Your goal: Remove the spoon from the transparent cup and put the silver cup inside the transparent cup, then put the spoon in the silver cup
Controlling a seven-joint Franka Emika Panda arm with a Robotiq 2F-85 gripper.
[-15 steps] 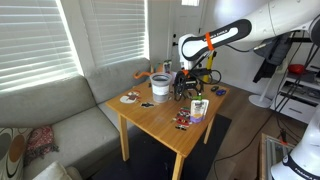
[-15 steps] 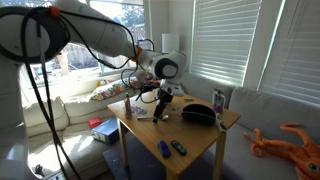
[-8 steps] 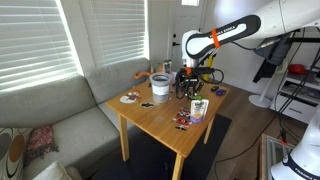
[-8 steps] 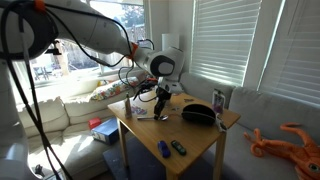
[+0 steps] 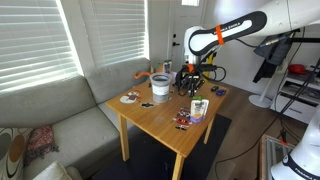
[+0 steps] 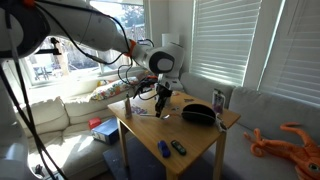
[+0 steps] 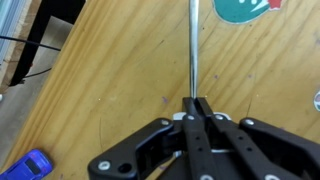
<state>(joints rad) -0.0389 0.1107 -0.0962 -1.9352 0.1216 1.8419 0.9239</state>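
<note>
The spoon [image 7: 191, 50] is pinched by its thin shaft in the gripper [image 7: 197, 102], whose fingers are clamped on it. In the wrist view its long axis runs vertically from frame centre to the top edge, over the table [image 7: 110, 80]. The second exterior view shows it too. In the other exterior view the gripper [image 5: 189, 80] hangs right of the transparent cup [image 5: 160, 88], and the spoon is too small to make out.

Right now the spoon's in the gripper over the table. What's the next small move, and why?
Probably lift the spoon clear of the table and carry it towards the cup. The wrist view shows the gripper shut on its thin handle with only wood beneath, and it must stay shut to carry the spoon.
</note>
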